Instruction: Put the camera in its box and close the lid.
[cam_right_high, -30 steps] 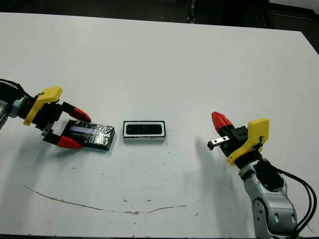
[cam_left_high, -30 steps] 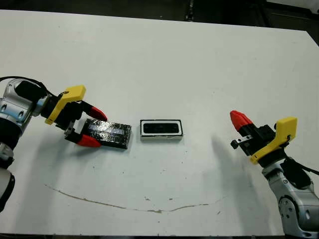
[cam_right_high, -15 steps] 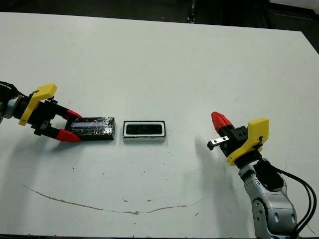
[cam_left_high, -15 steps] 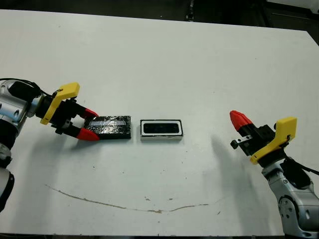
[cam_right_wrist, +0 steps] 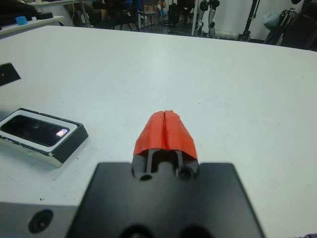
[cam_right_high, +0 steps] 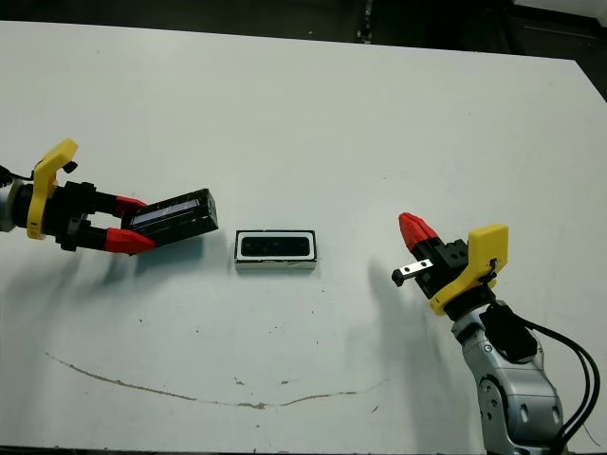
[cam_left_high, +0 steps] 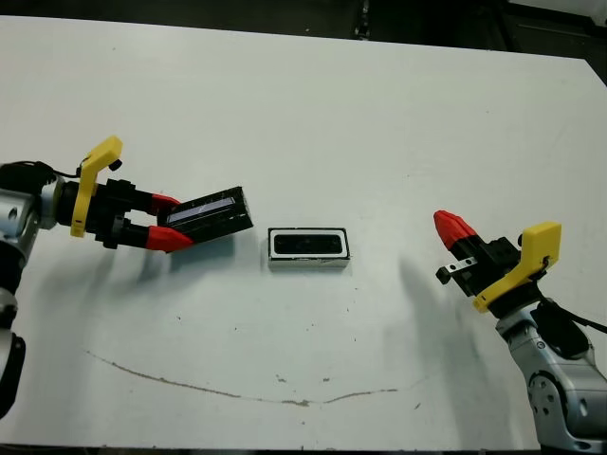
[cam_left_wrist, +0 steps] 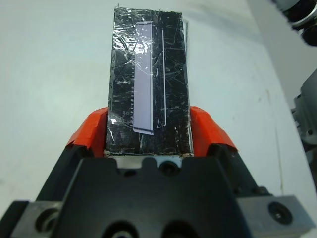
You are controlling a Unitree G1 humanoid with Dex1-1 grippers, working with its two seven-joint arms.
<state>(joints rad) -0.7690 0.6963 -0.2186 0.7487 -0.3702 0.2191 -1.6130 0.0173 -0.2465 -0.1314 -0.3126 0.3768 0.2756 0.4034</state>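
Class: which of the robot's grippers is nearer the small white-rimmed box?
Left. The left gripper, holding the glossy black lid, is beside the white-rimmed box; the right gripper sits farther away.

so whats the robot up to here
The left gripper is shut on the glossy black lid and holds it tilted, just left of the box. The camera already lies inside the box, which stands open. The right gripper is shut and empty, off to the right.

light: bright, even | shadows: soft | glare: lid [cam_left_wrist: 148, 84] foil
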